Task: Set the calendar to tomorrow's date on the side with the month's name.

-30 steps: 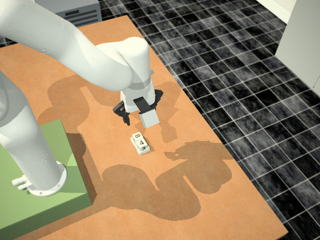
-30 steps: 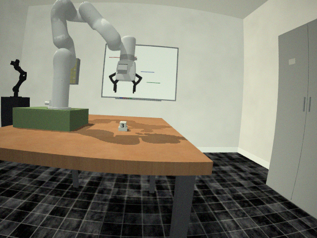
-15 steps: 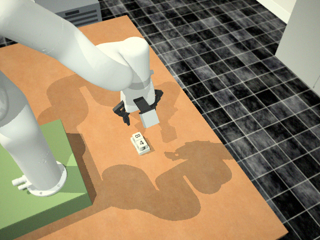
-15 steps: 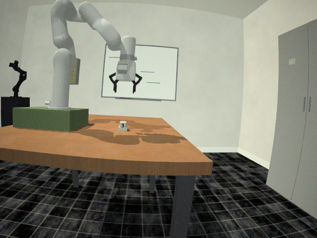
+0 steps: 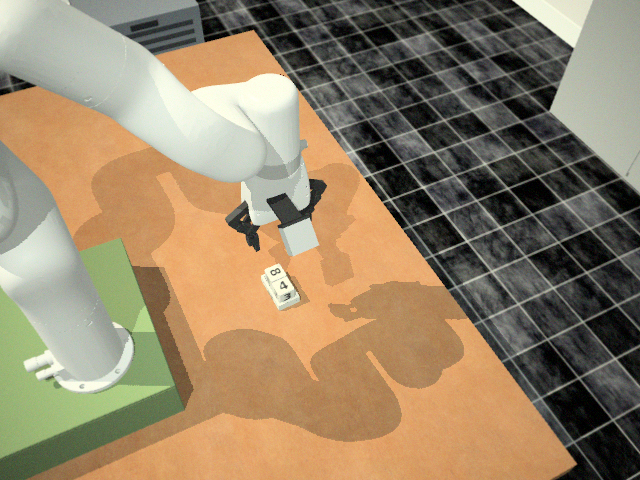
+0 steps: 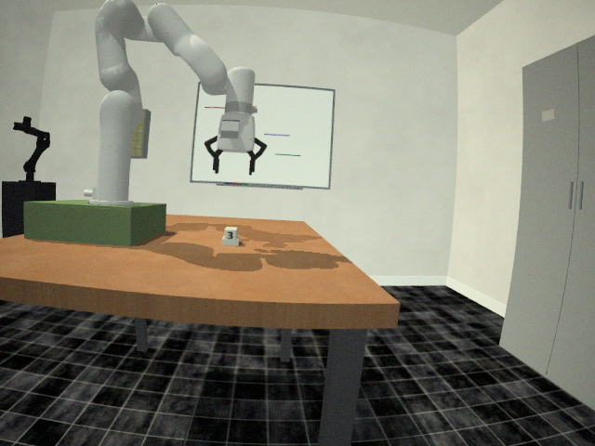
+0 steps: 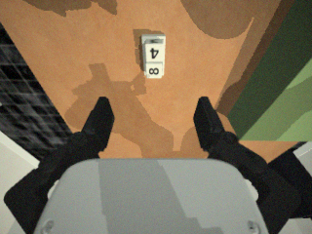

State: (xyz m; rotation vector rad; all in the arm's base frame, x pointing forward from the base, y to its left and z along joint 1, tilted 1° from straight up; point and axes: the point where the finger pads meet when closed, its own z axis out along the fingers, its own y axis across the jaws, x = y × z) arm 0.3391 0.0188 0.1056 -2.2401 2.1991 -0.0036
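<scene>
- In the top view I see the white calendar tray (image 5: 289,304) (image 6: 231,242) (image 7: 164,38) lying on the orange-brown table (image 5: 206,289) (image 6: 202,282) (image 7: 122,93), just beyond the green block (image 5: 147,356) (image 6: 79,223) (image 7: 273,107) under my arm's base.
- Two white cubes stand side by side in the tray: one cube (image 5: 275,271) (image 7: 154,71) has an 8 on top, the other cube (image 5: 282,285) (image 6: 231,233) (image 7: 154,53) a 4.
- In the exterior view, the near cube face reads 3. My gripper (image 5: 282,245) (image 6: 233,171) (image 7: 153,107) hangs well above the table, pointing down, its fingers spread wide and grasping nothing. A whiteboard (image 6: 302,115) is on the wall behind.
- In the wrist view, the black fingers stand far apart on either side of bare tabletop. The tray and both cubes lie beyond the fingertips, the 8 nearer my gripper than the 4, untouched.
</scene>
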